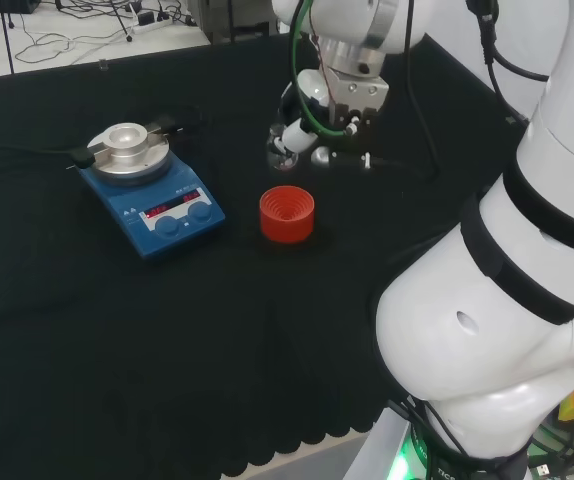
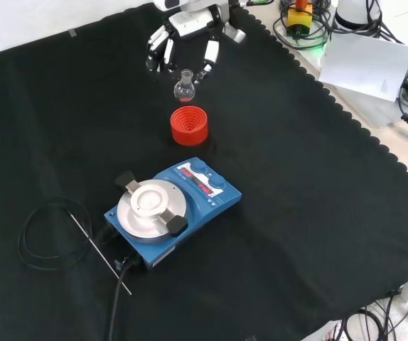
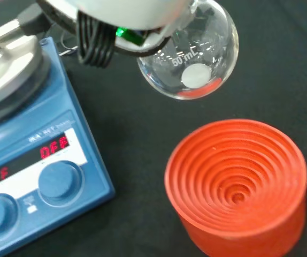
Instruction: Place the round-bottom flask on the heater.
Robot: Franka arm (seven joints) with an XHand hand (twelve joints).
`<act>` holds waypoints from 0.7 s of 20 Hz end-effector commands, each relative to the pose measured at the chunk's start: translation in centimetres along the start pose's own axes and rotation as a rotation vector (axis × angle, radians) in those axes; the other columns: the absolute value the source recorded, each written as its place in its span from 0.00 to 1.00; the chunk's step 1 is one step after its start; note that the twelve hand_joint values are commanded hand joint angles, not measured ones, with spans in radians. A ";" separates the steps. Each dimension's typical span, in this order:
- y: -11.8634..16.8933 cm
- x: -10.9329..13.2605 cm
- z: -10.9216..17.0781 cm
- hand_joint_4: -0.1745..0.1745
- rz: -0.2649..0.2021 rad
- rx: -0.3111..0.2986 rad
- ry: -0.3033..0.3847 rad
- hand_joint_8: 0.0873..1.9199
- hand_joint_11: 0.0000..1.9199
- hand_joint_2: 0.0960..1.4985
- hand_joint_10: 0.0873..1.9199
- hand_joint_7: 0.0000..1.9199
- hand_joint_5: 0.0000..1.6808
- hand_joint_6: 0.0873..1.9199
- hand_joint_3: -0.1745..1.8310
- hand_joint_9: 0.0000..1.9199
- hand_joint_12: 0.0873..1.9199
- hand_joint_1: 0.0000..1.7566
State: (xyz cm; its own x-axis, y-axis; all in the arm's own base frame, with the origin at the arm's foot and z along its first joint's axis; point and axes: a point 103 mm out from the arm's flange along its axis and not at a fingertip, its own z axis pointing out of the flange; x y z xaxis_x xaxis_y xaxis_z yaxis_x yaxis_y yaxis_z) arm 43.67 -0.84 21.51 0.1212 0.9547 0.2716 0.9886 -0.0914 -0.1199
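A small clear round-bottom flask (image 2: 184, 88) hangs upright in the air, with the hand (image 2: 190, 25) shut on it from above. In the wrist view the flask (image 3: 188, 59) shows a white spot and a trace of red at its bottom, just under the hand (image 3: 127, 10). Directly below stands the red ribbed stand (image 2: 189, 124), with nothing in it. The blue heater (image 2: 172, 206) with a round silver plate sits nearer the front view's camera. In the head view the heater (image 1: 152, 195) is left of the stand (image 1: 287, 215), and the hand (image 1: 302, 130) holds the flask (image 1: 281, 150) beyond the stand.
A thin metal probe rod (image 2: 101, 250) and a coil of black cable (image 2: 44, 234) lie beside the heater. The cloth's scalloped edge (image 2: 374, 142) runs along the front view's right, with a paper sheet (image 2: 374, 60) beyond it.
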 end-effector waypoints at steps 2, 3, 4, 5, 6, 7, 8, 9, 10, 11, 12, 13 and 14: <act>2.0 4.4 -1.5 0.74 -0.061 0.003 -0.010 0.32 0.19 0.41 0.28 0.19 0.68 0.48 0.47 0.35 0.68 0.63; 2.5 5.0 -1.6 0.74 -0.069 0.004 -0.008 0.32 0.19 0.41 0.28 0.19 0.68 0.48 0.47 0.35 0.68 0.63; 2.9 5.7 -1.7 0.74 -0.080 0.005 -0.007 0.32 0.19 0.41 0.28 0.19 0.68 0.48 0.47 0.35 0.68 0.63; 3.4 6.4 -1.7 0.73 -0.090 0.007 -0.007 0.32 0.19 0.41 0.28 0.19 0.68 0.48 0.47 0.35 0.68 0.63; 3.9 7.1 -1.8 0.73 -0.101 0.008 -0.008 0.32 0.19 0.41 0.28 0.19 0.68 0.48 0.47 0.35 0.68 0.63; 4.4 7.8 -1.8 0.73 -0.111 0.008 -0.009 0.32 0.19 0.41 0.28 0.19 0.68 0.48 0.47 0.35 0.68 0.63; 4.9 8.4 -1.8 0.73 -0.121 0.009 -0.011 0.32 0.19 0.41 0.28 0.19 0.68 0.48 0.47 0.35 0.68 0.63; 5.5 9.2 -1.8 0.72 -0.132 0.008 -0.009 0.32 0.19 0.41 0.28 0.19 0.68 0.48 0.47 0.35 0.68 0.63; 5.9 9.9 -1.8 0.72 -0.143 0.007 -0.012 0.32 0.19 0.41 0.28 0.19 0.68 0.48 0.47 0.35 0.68 0.63; 6.5 10.6 -1.8 0.72 -0.153 0.007 -0.013 0.32 0.19 0.41 0.28 0.19 0.68 0.48 0.47 0.35 0.68 0.63; 6.9 11.3 -1.7 0.72 -0.163 0.010 -0.013 0.32 0.19 0.41 0.28 0.19 0.68 0.48 0.47 0.35 0.68 0.63; 7.4 12.1 -1.7 0.71 -0.175 0.011 -0.017 0.32 0.19 0.41 0.28 0.19 0.68 0.48 0.47 0.35 0.68 0.63; 7.8 12.8 -1.6 0.71 -0.186 0.013 -0.020 0.32 0.19 0.41 0.28 0.19 0.68 0.48 0.47 0.35 0.68 0.63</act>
State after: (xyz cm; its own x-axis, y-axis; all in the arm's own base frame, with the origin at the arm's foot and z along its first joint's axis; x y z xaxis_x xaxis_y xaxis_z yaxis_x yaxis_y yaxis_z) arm 50.54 5.35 25.48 0.0042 0.9623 0.2718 0.9975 0.0151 -0.0688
